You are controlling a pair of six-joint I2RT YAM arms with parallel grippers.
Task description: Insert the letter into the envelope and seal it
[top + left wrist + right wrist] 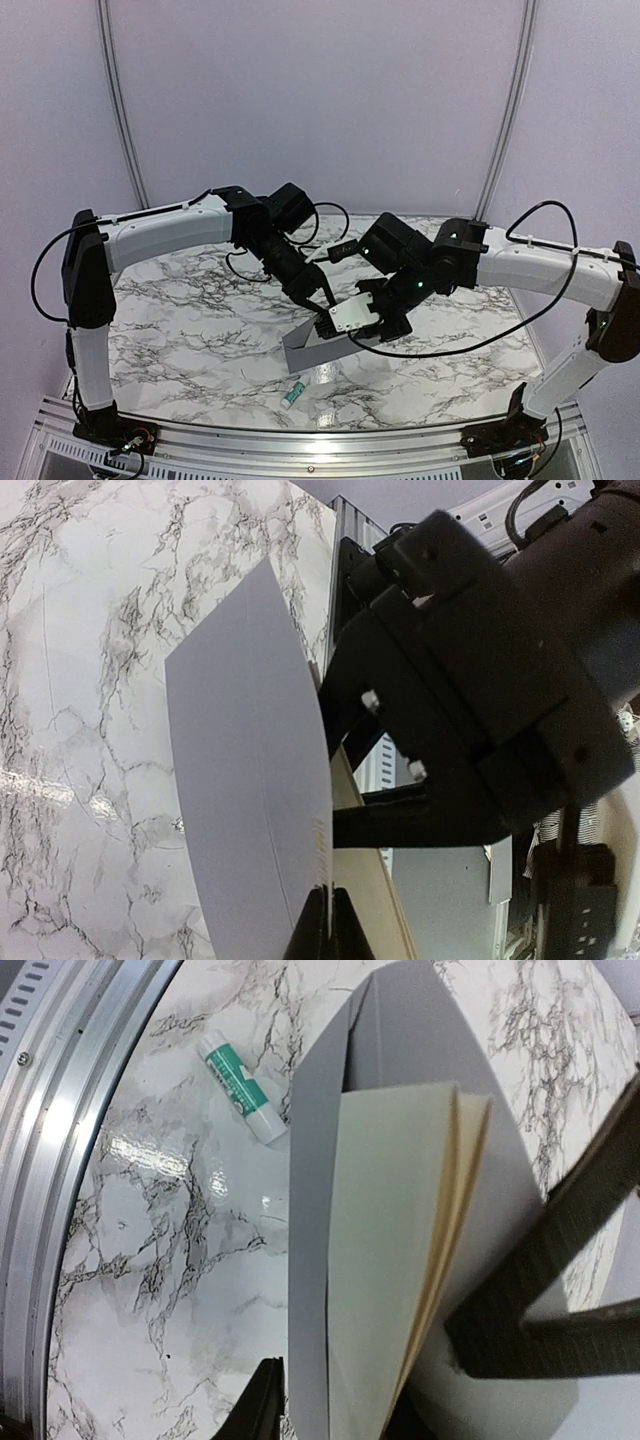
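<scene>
grey envelope [318,1160] tilted, clamped by left gripper [325,918], letter [390,1260] partly inside, right gripper [350,320] unclear

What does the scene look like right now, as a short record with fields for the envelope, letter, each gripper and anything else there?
envelope: grey, unsealed, raised at an angle over the marble table
letter: off-white, folded, against the open envelope, mostly showing
left gripper: shut on the envelope's edge
right gripper: fingers either side of the letter; grip unclear
other: green-and-white tube lying near the front edge
</scene>
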